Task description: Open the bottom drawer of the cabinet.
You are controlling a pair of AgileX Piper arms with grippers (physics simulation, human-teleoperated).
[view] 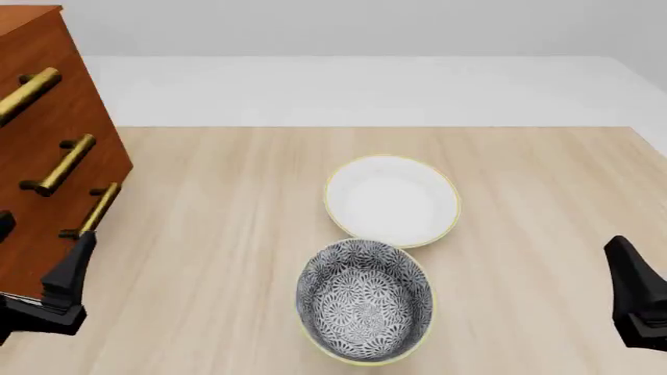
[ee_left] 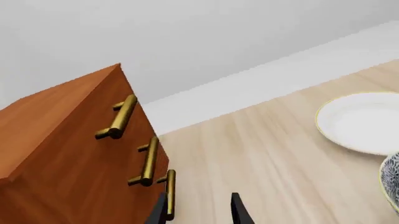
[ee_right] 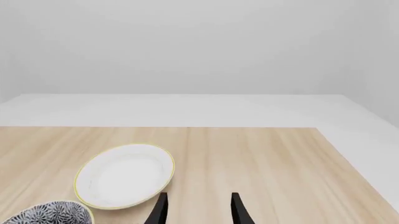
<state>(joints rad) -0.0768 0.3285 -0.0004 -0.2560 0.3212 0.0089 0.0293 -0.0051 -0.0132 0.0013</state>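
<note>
The cabinet (view: 42, 94) is a reddish-brown chest at the table's far left, with three brass bar handles. It also shows in the left wrist view (ee_left: 56, 140). The bottom drawer (ee_left: 124, 205) looks flush with the two above it; its handle (view: 99, 209) is the lowest one. My left gripper (view: 45, 230) is open right in front of that drawer. In the left wrist view the left gripper (ee_left: 199, 212) has the handle (ee_left: 169, 193) close by one finger, with nothing held. My right gripper (ee_right: 198, 210) is open and empty at the front right (view: 633, 273).
A white bowl with a yellow rim (view: 391, 199) sits mid-table, and a grey-patterned bowl (view: 365, 301) stands just in front of it. Both are to the right of the cabinet. The table's far edge (view: 365, 126) meets a white floor.
</note>
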